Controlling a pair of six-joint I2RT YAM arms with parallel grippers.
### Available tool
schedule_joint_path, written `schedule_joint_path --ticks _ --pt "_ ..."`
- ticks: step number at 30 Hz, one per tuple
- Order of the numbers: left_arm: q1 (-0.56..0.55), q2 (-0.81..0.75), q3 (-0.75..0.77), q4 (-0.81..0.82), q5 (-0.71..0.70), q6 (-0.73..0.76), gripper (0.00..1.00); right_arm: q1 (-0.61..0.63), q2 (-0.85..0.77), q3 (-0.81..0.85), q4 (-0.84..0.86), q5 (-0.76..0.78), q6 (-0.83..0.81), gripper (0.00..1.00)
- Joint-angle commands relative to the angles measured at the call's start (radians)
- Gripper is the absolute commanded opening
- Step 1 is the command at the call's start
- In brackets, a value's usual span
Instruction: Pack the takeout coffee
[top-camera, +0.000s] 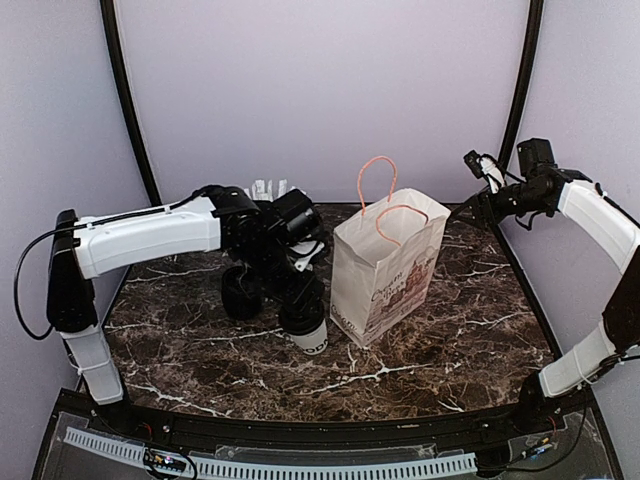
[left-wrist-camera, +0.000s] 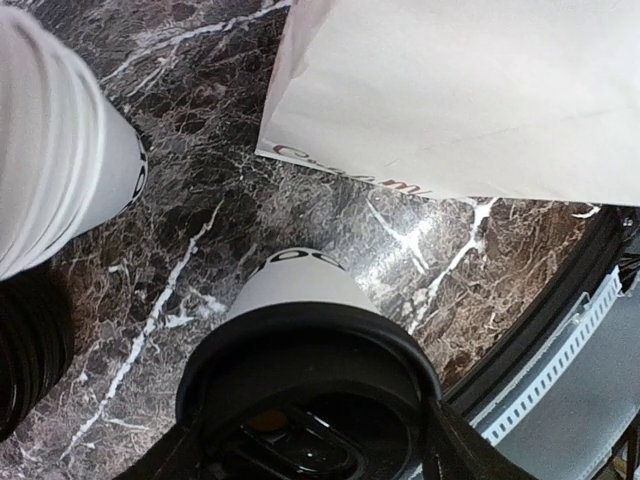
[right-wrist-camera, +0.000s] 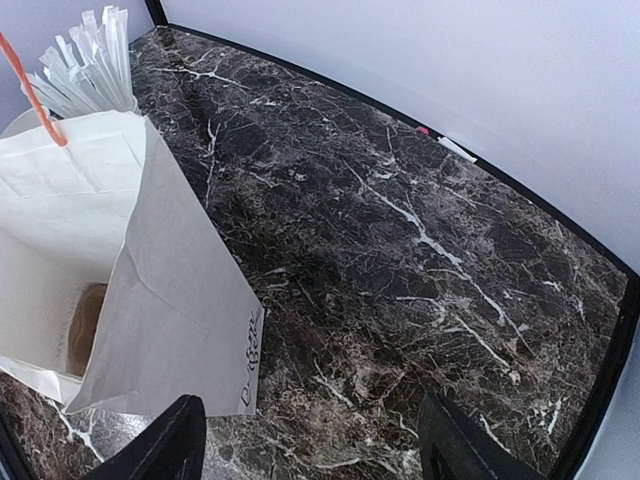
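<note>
The takeout coffee (top-camera: 311, 333), a white paper cup with black lettering and a black lid (left-wrist-camera: 300, 350), is held above the marble table just left of the paper bag (top-camera: 385, 272). My left gripper (left-wrist-camera: 305, 440) carries it, its fingers pressed against both sides of the lid rim. The white bag with orange handles stands open, and its side fills the top of the left wrist view. My right gripper (right-wrist-camera: 315, 440) hangs high over the table to the right of the bag (right-wrist-camera: 150, 290), open with nothing between its fingers.
A stack of lidless white cups (left-wrist-camera: 50, 150) and a dark stack of lids (top-camera: 240, 292) stand close on the coffee's left. A cup of white straws (right-wrist-camera: 90, 65) stands behind the bag. The table's raised front edge (left-wrist-camera: 560, 340) is near the coffee.
</note>
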Motion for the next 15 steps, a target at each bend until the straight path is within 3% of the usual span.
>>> schedule_joint_path --ticks 1,8,11,15 --pt "-0.053 0.093 0.114 -0.075 -0.069 0.063 0.69 0.000 -0.015 0.012 -0.008 -0.001 -0.003 0.74" --pt "-0.078 0.161 0.154 -0.093 -0.037 0.079 0.73 0.002 0.001 0.021 -0.012 -0.005 -0.005 0.74" --pt "-0.080 0.173 0.176 -0.112 -0.048 0.083 0.97 0.002 0.005 0.024 -0.014 -0.008 -0.006 0.74" --pt "-0.081 0.169 0.202 -0.128 -0.069 0.087 0.99 0.004 0.012 0.038 -0.026 -0.013 -0.006 0.74"
